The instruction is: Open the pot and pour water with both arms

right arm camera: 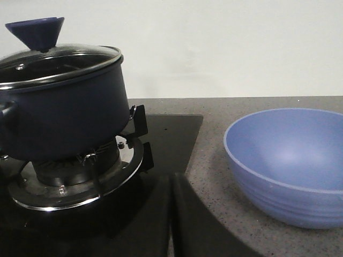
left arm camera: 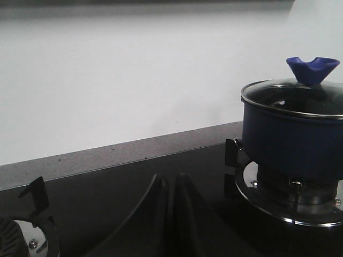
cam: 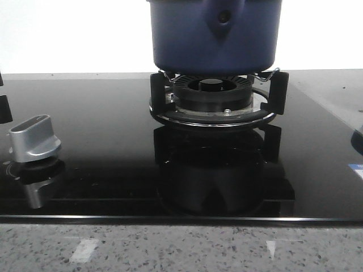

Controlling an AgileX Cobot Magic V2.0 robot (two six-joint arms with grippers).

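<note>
The dark-blue pot [cam: 214,37] sits on the black burner ring [cam: 214,101] at the back middle of the hob. It also shows in the left wrist view [left arm camera: 292,139] and the right wrist view [right arm camera: 61,115]. A glass lid [right arm camera: 59,61] with a blue cone knob [right arm camera: 35,31] covers it; the knob also shows in the left wrist view [left arm camera: 312,68]. My left gripper [left arm camera: 172,184] is shut and empty, low over the glass hob, left of the pot. My right gripper [right arm camera: 171,184] is shut and empty at the hob's right edge, between the pot and a blue bowl [right arm camera: 286,163].
A silver control knob [cam: 35,137] stands at the hob's front left. A second burner [left arm camera: 24,235] lies left of the left gripper. The grey speckled counter [cam: 181,246] runs along the front and right. A white wall stands behind.
</note>
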